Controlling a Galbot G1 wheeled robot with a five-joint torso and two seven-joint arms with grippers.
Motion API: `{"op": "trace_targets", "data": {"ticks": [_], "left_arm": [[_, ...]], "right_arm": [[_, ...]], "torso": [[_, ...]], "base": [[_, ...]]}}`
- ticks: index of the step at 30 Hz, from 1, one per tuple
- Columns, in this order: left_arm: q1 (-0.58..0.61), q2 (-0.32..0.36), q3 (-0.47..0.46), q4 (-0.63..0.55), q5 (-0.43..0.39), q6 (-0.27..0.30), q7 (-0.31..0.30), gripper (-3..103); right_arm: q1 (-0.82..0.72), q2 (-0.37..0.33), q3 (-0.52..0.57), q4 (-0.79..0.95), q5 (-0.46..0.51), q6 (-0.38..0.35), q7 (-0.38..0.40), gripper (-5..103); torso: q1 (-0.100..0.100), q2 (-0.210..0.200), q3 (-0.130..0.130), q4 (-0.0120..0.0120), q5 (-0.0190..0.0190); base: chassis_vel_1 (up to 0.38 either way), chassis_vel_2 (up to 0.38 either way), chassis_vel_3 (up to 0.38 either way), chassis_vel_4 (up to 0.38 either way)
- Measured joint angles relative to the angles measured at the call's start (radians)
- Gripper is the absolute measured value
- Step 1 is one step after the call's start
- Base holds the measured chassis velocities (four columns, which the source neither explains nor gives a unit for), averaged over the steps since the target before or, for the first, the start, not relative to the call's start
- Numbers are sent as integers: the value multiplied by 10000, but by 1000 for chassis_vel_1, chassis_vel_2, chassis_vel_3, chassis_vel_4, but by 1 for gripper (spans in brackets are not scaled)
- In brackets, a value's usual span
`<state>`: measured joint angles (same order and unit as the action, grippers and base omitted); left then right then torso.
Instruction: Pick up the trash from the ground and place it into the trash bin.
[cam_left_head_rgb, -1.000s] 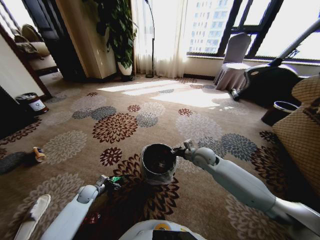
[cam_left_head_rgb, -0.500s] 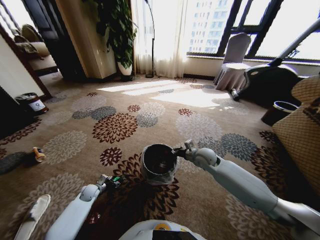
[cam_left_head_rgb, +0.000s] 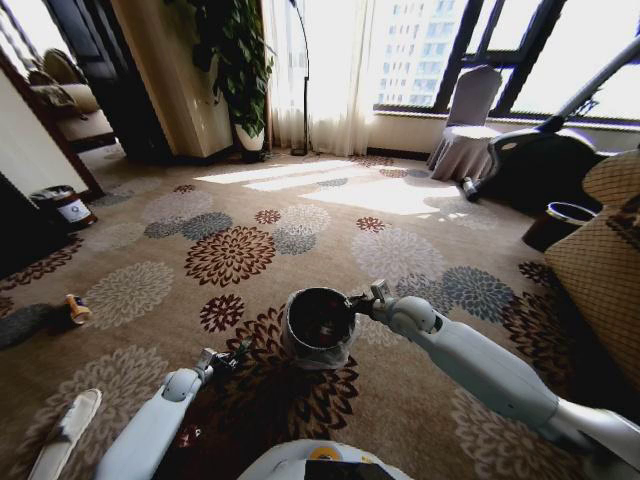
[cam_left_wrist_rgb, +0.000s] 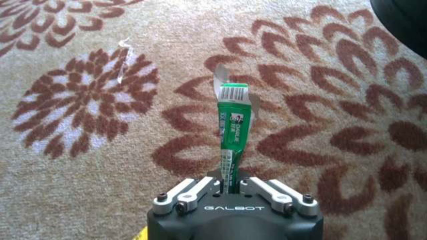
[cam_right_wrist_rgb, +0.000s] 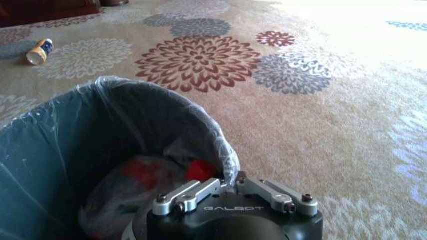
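The left gripper (cam_left_wrist_rgb: 230, 186) is closing on one end of a green wrapper (cam_left_wrist_rgb: 232, 132), its fingers (cam_left_wrist_rgb: 193, 194) not yet tight on the strip, which sticks out straight from them above the flowered carpet (cam_left_wrist_rgb: 80, 150). In the head view that gripper (cam_left_head_rgb: 222, 359) sits low on the left, just beside the bin (cam_left_head_rgb: 318, 327) and a little short of its rim, over a dark red carpet flower. The right gripper (cam_right_wrist_rgb: 228, 184) is clamped on the bin's rim (cam_right_wrist_rgb: 223, 150), one finger inside the wall and one outside, and in the head view it (cam_left_head_rgb: 362, 298) holds the bin on the side toward the right arm. The bin is lined with a clear plastic bag (cam_right_wrist_rgb: 100, 87) and has crumpled red trash (cam_right_wrist_rgb: 143, 172) at its bottom. More trash lies on the carpet well apart from the bin: a small brown bottle (cam_left_head_rgb: 77, 308) far to the left, which the right wrist view also catches (cam_right_wrist_rgb: 39, 51), and a flat pale slipper-shaped piece (cam_left_head_rgb: 68, 428) near the lower left corner of the head view, beside the left arm. A red bit (cam_left_head_rgb: 184, 436) shows on the carpet close under the left arm; I cannot tell what it is. A dark round bin with a bluish rim (cam_left_head_rgb: 560, 224) stands far off at the right.
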<state>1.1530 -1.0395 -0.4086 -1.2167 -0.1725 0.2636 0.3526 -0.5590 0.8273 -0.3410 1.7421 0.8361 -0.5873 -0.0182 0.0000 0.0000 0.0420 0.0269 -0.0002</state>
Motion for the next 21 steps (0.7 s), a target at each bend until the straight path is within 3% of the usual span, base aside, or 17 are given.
{"op": "trace_targets", "data": {"ticks": [5, 9, 10, 13, 14, 16, 18, 19, 20, 21], "left_arm": [[-53, -35, -66, -279, -573, -80, -788, 2], [-27, -155, -173, -1121, -1981, -406, -2582, 0], [-27, -155, -173, -1121, -1981, -406, -2582, 0], [91, -115, -468, -2653, -2811, -478, -3622, 0], [91, -115, -468, -2653, -2811, -478, -3622, 0], [47, 63, -585, -3780, -3328, -246, -4358, 0], [-197, 267, -555, -5032, -3675, 261, -5560, 0], [-197, 267, -555, -5032, -3675, 261, -5560, 0], [-392, 368, -383, -5940, -4052, 665, -6463, 0], [-515, 408, -276, -6438, -4275, 891, -6889, 0]], "right_arm": [[-136, 8, 140, 69, -85, 11, 0, 1], [-318, -11, 373, 138, -273, 40, -1, 1], [-318, -11, 373, 138, -273, 40, -1, 1], [-553, 2, 563, 200, -454, 49, 0, 1], [-553, 2, 563, 200, -454, 49, 0, 1], [-715, 29, 635, 244, -574, 50, -2, 1], [-794, 83, 659, 257, -622, 51, -1, 1], [-794, 83, 659, 257, -622, 51, -1, 1], [-797, 129, 657, 256, -629, 51, 0, 1], [-795, 169, 645, 245, -631, 52, -1, 1]], "torso": [[0, 0, 0, 0, 1], [0, 0, 0, -1, -3], [0, 0, 0, -1, -3], [0, 0, 0, 0, 2], [0, 0, 0, 0, 2], [0, 0, 0, -1, 6], [0, 0, -1, -4, 3], [0, 0, -1, -4, 3], [0, 0, 0, 0, 2], [0, 0, 0, -1, 4]], "base": [[0, 0, 0, 0], [0, 0, 0, 0], [0, 0, 0, 0], [0, 0, 0, 0], [0, 0, 0, 0], [0, 0, 0, 0], [0, 0, 0, 0], [0, 0, 0, 0], [0, 0, 0, 0], [0, 0, 0, 0]]}}
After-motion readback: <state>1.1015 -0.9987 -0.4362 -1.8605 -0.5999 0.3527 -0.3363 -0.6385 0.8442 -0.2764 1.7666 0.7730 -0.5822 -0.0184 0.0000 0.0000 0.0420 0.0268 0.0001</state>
